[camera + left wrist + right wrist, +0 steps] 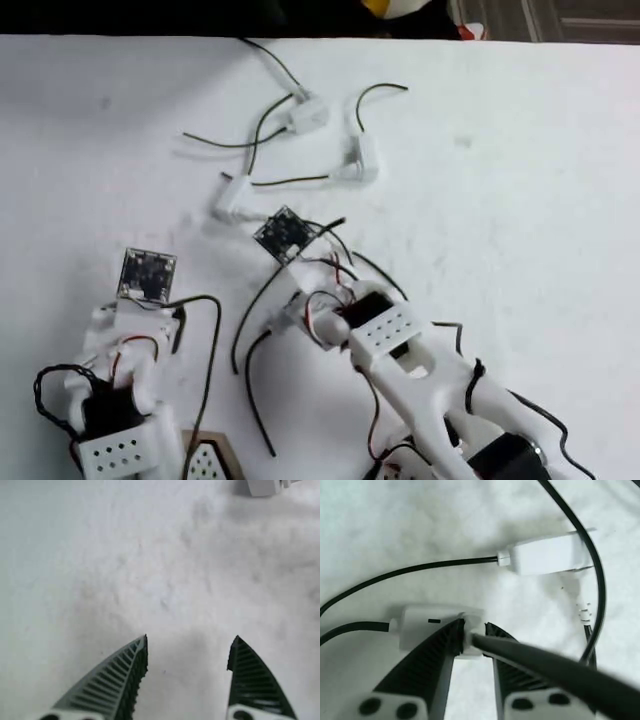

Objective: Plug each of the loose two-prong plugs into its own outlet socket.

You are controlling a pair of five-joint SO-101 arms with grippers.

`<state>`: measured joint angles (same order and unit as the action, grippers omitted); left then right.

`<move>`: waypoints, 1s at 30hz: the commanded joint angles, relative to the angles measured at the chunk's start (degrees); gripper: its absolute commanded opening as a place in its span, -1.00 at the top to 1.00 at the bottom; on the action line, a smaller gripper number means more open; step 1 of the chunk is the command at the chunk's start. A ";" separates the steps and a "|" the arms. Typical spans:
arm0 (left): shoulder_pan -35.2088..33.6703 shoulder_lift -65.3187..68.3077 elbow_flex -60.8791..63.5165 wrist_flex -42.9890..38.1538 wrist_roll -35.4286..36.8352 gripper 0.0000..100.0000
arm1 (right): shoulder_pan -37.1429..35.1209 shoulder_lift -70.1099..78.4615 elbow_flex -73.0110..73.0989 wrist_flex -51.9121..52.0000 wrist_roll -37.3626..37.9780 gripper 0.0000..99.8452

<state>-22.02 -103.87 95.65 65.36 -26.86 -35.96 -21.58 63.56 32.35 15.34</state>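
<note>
The step in hand looks like pairing one connector with its mate. The right gripper (474, 630) is clenched on a white corded connector (432, 625), near the middle of the table (520, 150) toward the arms' edge. A two-prong plug (545, 555) lies near it, not touching, its prongs pointing away from its cord. The left gripper (190, 639) hangs released over bare surface. The next move likely calls for lining the held piece up with those prongs (whether it is a socket cannot be told) and pressing straight on. Other corded white pieces (305, 115) lie toward the far edge. The table is white and faintly scuffed; the room beyond its far edge is dark.
</note>
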 commanded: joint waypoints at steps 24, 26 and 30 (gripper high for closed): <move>-0.13 -0.48 1.32 -4.57 -0.35 0.48 | 0.57 -50.33 -0.09 29.76 -7.65 0.96; -0.13 -0.48 1.32 -4.57 -0.35 0.48 | 0.22 -53.41 4.22 29.76 -7.65 0.97; -0.04 -0.48 1.32 -4.48 -0.18 0.48 | -0.22 -55.25 7.38 30.64 -6.68 0.97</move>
<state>-22.02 -103.87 97.14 62.20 -26.86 -35.69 -75.47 70.68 62.07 8.04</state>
